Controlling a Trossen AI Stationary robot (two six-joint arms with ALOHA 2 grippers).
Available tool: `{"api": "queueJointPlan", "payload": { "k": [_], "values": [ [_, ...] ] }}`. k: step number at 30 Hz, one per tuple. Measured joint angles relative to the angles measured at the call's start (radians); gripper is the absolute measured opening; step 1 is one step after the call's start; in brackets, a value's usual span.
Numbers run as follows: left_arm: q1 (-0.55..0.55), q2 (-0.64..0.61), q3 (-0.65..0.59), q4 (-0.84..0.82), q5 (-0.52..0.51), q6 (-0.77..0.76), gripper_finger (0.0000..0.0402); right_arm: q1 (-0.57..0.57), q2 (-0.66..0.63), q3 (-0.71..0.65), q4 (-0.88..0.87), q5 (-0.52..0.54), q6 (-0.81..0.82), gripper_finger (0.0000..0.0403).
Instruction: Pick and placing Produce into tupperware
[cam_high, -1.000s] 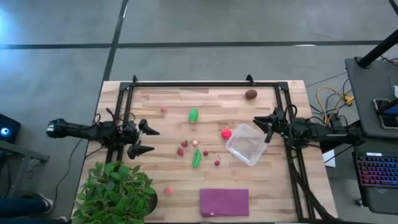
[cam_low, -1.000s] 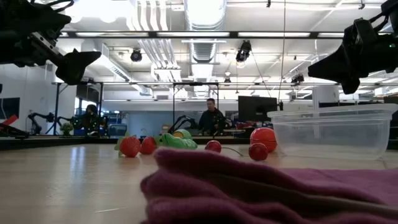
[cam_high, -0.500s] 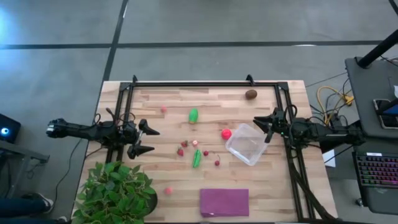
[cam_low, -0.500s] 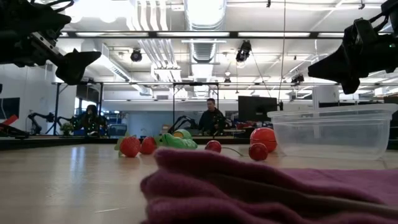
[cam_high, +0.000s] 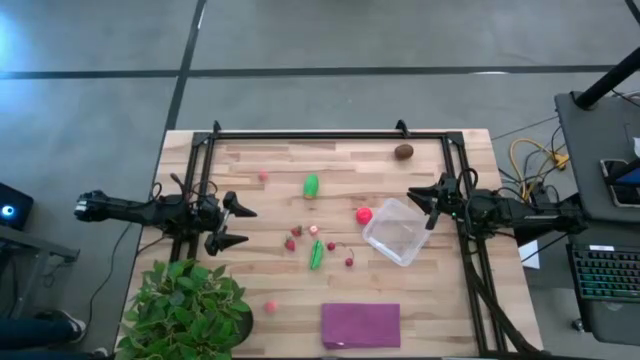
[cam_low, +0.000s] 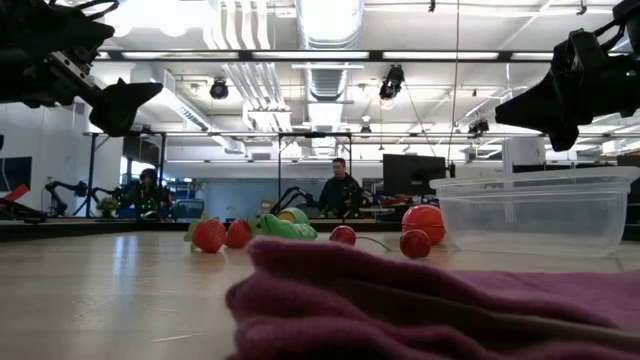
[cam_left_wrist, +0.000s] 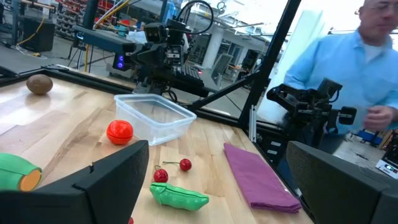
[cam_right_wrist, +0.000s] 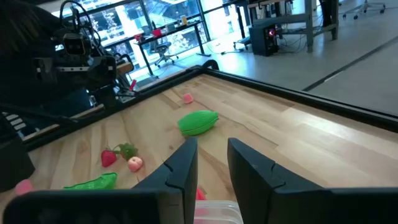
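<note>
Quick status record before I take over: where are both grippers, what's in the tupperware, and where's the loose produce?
left gripper: open, holds nothing, at table's left edge
right gripper: shut, holds nothing, beside the tupperware
tupperware: on table's right side, looks empty
red ball: on table, just left of tupperware
brown oval: far right corner area
green pieces: mid-table, both loose
berries: scattered mid-table
purple cloth: near edge
</note>
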Motion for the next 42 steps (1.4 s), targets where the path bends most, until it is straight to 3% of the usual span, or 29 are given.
{"api": "queueJointPlan", "payload": {
  "k": [12, 15, 19, 21, 25, 28, 31, 33, 37, 42],
  "values": [
    [0.000, 0.000, 0.000, 0.000, 0.000, 0.000, 0.0367, 0.000, 0.000, 0.000, 0.002, 0.000, 0.017, 0.0082],
    [0.000, 0.000, 0.000, 0.000, 0.000, 0.000, 0.0367, 0.000, 0.000, 0.000, 0.046, -0.001, 0.237, 0.0082],
    [0.000, 0.000, 0.000, 0.000, 0.000, 0.000, 0.0367, 0.000, 0.007, 0.000, 0.160, -0.027, 0.666, 0.0082],
    [0.000, 0.000, 0.000, 0.000, 0.000, 0.000, 0.0367, 0.000, 0.040, 0.002, 0.212, 0.024, 0.764, 0.0082],
    [0.000, 0.001, 0.000, 0.009, 0.000, 0.000, 0.0367, 0.001, 0.083, 0.001, 0.363, 0.008, 0.871, 0.0082],
    [0.000, 0.002, 0.000, 0.010, 0.000, 0.000, 0.0367, 0.001, 0.128, -0.002, 0.552, 0.027, 0.773, 0.0082],
    [0.000, 0.002, 0.000, 0.007, 0.000, 0.000, 0.0367, 0.002, 0.218, 0.010, 0.922, 0.016, 0.509, 0.0082],
    [0.000, 0.005, 0.000, 0.009, 0.000, 0.000, 0.0367, 0.002, 0.284, 0.041, 1.045, -0.005, 0.386, 0.0082],
    [0.000, 0.005, 0.000, 0.008, 0.000, 0.000, 0.0367, 0.002, 0.400, 0.136, 1.055, 0.042, 0.279, 0.0082],
    [0.000, 0.003, 0.000, 0.008, 0.000, 0.000, 0.0367, 0.002, 0.528, 0.276, 1.044, 0.077, 0.299, 0.0082]
  ]
}}
